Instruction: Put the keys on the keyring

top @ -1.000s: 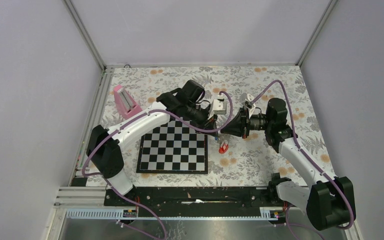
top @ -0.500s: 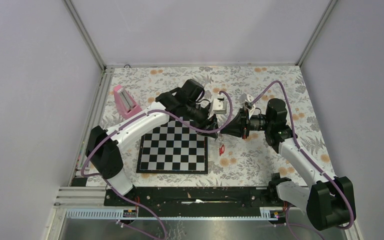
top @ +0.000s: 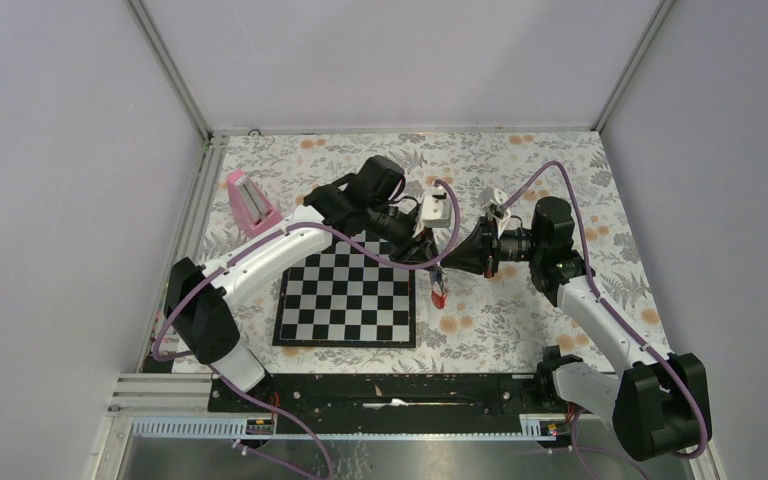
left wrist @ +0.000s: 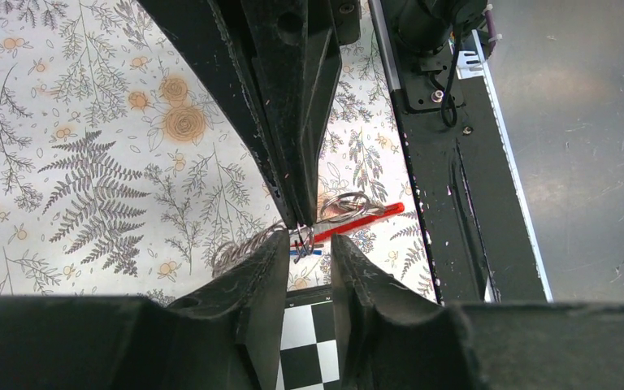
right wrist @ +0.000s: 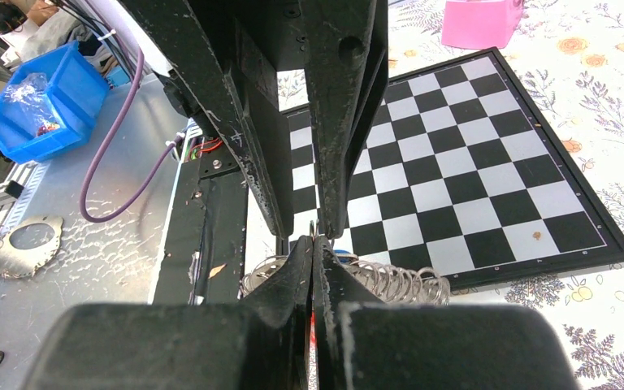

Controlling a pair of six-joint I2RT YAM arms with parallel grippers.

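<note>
The right gripper (left wrist: 299, 221) is pinched shut on the dangling keyring (left wrist: 346, 203) beside the chessboard (left wrist: 305, 337). The left gripper (left wrist: 306, 250) stands narrowly parted around the blue-tagged key (left wrist: 309, 253). Closing crookedly could flick that tiny key loose or tug the ring free.

Soft, even light came from overhead and left the pale walls (top: 60, 150) bright. On the counter (top: 540, 170) the arms threw only faint, short shadows. The bare metal (left wrist: 585, 162) beside the counter had a dull sheen. In the wrist views the left fingers (left wrist: 256, 276) and right fingers (right wrist: 288, 280) were dark, blurred masses along the bottom edge. Beyond them the keyring (left wrist: 366, 221) and the chessboard (right wrist: 471, 171) looked sharp.
</note>
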